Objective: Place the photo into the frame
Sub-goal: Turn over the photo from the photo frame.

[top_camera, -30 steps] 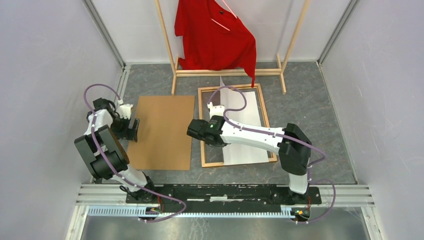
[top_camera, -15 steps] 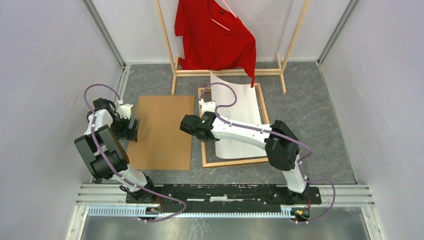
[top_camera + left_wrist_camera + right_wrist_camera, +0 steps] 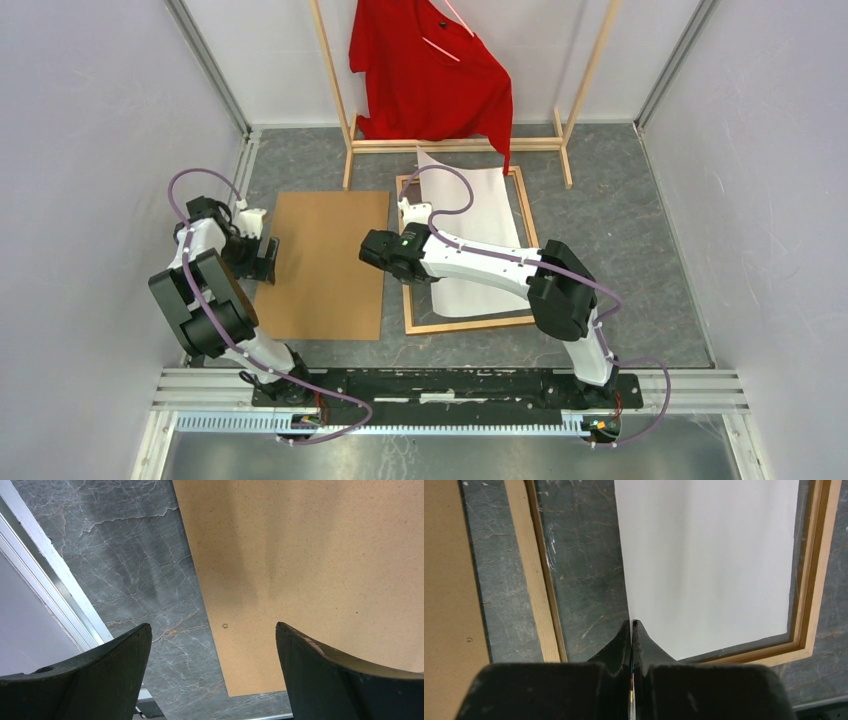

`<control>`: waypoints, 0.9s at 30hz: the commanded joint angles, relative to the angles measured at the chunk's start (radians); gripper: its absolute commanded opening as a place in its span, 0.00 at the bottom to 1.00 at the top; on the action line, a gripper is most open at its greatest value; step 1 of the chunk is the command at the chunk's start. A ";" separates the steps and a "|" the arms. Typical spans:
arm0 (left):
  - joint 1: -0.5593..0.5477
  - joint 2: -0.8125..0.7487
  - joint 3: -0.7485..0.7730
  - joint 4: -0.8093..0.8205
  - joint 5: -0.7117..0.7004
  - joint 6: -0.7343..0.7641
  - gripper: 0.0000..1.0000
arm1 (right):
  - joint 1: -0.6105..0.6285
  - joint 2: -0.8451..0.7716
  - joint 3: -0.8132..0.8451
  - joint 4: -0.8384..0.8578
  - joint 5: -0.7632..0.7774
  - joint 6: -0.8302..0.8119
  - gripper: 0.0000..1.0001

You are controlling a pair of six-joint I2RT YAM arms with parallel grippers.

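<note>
Two pincers: my right pincer [image 3: 631, 625] is clamped tight on the left edge of the photo [image 3: 704, 570], white back up, over the frame [image 3: 531, 570]; my left pincer [image 3: 212, 635] gapes wide, empty, above the board [image 3: 310, 555].

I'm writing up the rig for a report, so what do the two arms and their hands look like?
Both the left arm and right arm have white links with chunky black joints, and a purple cable loops along each. The left hand has broad matte black fingers with blunt tips, and the right hand has matte black fingers tapering to narrow points.
</note>
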 commanded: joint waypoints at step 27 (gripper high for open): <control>0.001 -0.004 -0.016 0.013 0.030 0.023 1.00 | 0.002 -0.074 -0.045 -0.018 -0.024 0.247 0.00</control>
